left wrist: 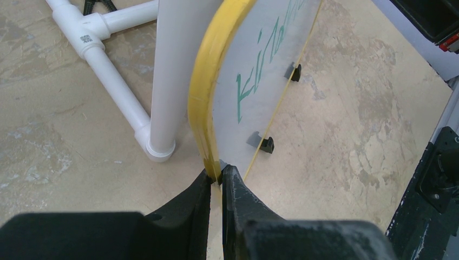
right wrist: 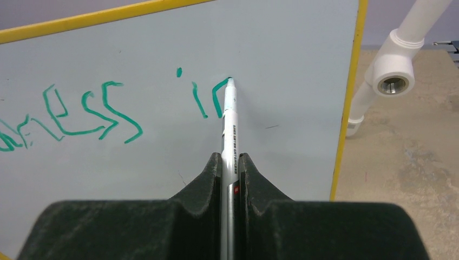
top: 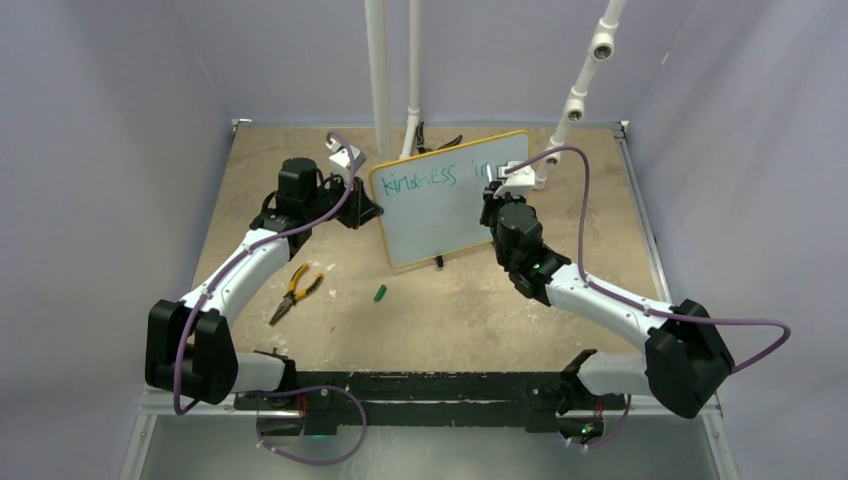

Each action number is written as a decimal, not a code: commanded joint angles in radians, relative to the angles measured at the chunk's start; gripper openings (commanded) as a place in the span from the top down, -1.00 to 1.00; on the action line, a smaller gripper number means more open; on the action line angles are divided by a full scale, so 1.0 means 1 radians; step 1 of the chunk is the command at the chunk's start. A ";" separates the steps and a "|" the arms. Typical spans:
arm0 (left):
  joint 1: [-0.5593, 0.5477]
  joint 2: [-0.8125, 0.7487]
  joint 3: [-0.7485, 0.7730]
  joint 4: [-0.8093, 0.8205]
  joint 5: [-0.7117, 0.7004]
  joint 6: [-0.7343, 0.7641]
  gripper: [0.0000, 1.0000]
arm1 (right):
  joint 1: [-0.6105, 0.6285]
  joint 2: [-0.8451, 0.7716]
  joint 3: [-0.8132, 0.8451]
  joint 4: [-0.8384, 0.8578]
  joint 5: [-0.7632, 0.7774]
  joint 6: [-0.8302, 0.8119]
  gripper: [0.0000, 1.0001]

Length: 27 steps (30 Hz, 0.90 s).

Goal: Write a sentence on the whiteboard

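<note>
Right hand clenched on our marker, left hand pinching the whiteboard; if it slips, we smear the sentence.

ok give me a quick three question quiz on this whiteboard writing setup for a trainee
1. True or false: the left claw is shut on the yellow edge of the whiteboard.
2. Where is the tip of the marker held in the right claw?
A) on the board, at the newest green letters
B) held well clear of the board
C) pointing away from the board
3. Fill in: the first word of the writing reads ____.
Key: 1 true; 2 A; 3 kindness
</note>
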 commanded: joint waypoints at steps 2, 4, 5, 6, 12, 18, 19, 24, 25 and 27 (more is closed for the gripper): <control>0.006 -0.022 0.011 0.048 -0.053 0.011 1.00 | -0.017 0.007 0.037 0.021 0.024 -0.003 1.00; 0.006 -0.023 0.012 0.049 -0.053 0.011 1.00 | -0.018 0.004 0.034 0.018 0.014 0.002 1.00; 0.006 -0.023 0.012 0.049 -0.053 0.011 1.00 | -0.019 0.003 0.032 0.015 0.010 0.005 1.00; 0.006 -0.023 0.013 0.049 -0.053 0.011 1.00 | -0.019 0.002 0.029 0.012 0.005 0.009 1.00; 0.006 -0.025 0.011 0.049 -0.052 0.009 1.00 | -0.019 -0.011 -0.005 -0.018 -0.015 0.047 1.00; 0.006 -0.023 0.011 0.051 -0.052 0.005 1.00 | -0.019 -0.025 -0.041 -0.043 -0.029 0.081 1.00; 0.006 -0.023 0.011 0.050 -0.052 0.006 1.00 | -0.018 -0.026 -0.045 -0.046 -0.031 0.084 1.00; 0.006 -0.023 0.011 0.050 -0.054 0.004 1.00 | -0.018 -0.032 -0.052 -0.049 -0.029 0.088 1.00; 0.006 -0.024 0.011 0.051 -0.053 0.004 1.00 | -0.019 -0.035 -0.050 -0.049 -0.027 0.087 1.00; 0.006 -0.024 0.011 0.049 -0.053 0.004 1.00 | -0.018 -0.046 -0.046 -0.055 -0.026 0.086 1.00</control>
